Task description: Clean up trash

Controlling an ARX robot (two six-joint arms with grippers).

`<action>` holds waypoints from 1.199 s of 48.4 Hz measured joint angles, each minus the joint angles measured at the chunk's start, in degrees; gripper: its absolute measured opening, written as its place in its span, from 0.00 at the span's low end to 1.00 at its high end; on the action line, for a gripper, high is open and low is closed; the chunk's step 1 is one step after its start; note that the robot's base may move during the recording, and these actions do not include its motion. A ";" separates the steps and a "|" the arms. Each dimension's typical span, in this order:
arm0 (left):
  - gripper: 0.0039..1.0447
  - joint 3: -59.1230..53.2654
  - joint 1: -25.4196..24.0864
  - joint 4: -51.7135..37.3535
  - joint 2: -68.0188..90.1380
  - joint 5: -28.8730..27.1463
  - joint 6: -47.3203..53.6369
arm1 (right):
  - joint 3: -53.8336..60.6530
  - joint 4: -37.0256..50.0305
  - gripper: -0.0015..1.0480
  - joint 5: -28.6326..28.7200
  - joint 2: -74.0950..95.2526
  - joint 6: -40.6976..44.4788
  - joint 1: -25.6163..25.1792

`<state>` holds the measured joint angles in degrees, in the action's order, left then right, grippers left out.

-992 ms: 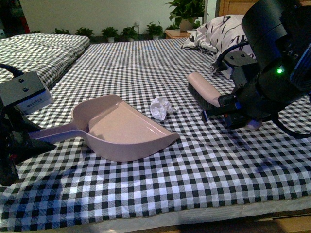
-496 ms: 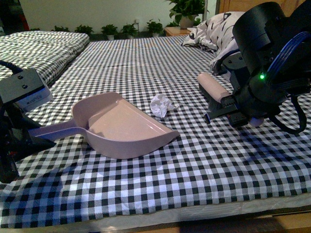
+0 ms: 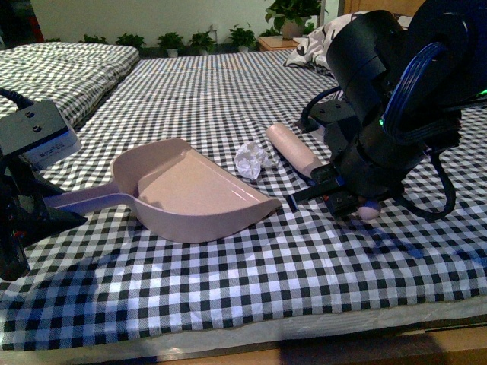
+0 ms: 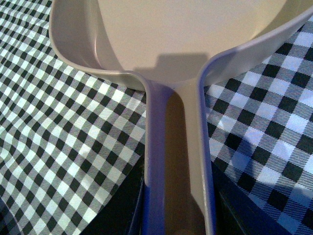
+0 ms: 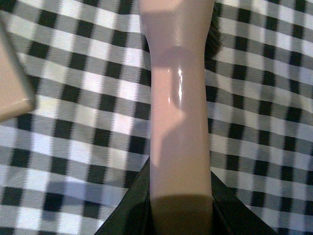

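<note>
Front view: one pink dustpan [image 3: 190, 194] resting on the checked bedspread [image 3: 228, 266] toward the near left edge, mouth facing right and away. Handle running left into the left gripper [image 3: 34, 209]. One crumpled paper ball, the trash [image 3: 252, 159], lying on the bedspread just beyond the pan's far lip, apart from it. One pink brush [image 3: 291, 150] carried by the right gripper [image 3: 327, 186], head just beside the trash on its right. One patterned pillow [image 3: 319, 38] near the far right corner; potted plants [image 3: 183, 38] beyond the far edge.

Left wrist view: dustpan handle [image 4: 178, 161] clamped between dark fingers [image 4: 127, 205] pressed on both of its sides; pan bowl empty where visible. Trash not visible.

Right wrist view: brush handle [image 5: 180, 122] pinched between dark fingers [image 5: 132, 210]; bristles dark and barely visible past the handle. Corner of the dustpan [image 5: 12, 83] visible at one side.

Step in hand, judged: sweeping the trash into the pan. Recommended: keep pan lip flat against the bedspread, place bristles behind the trash on the side away from the pan, draw low and steady toward the mouth; avoid flicking the light ball over the rim or snagging the cloth.
</note>
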<state>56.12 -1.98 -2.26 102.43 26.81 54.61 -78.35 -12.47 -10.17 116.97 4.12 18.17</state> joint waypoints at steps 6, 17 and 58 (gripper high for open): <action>0.27 0.00 0.00 0.00 0.00 0.00 0.00 | 0.31 0.00 0.19 2.78 -0.57 -0.48 1.16; 0.27 0.00 0.00 0.00 0.00 0.00 0.00 | 1.95 0.04 0.19 7.78 -3.39 -1.38 2.27; 0.27 0.00 0.00 0.00 0.00 0.00 0.00 | 8.83 -0.09 0.19 19.63 -16.57 -8.13 2.56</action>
<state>56.12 -1.98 -2.26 102.43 26.81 54.61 -69.52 -12.56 9.45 100.40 -4.01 20.73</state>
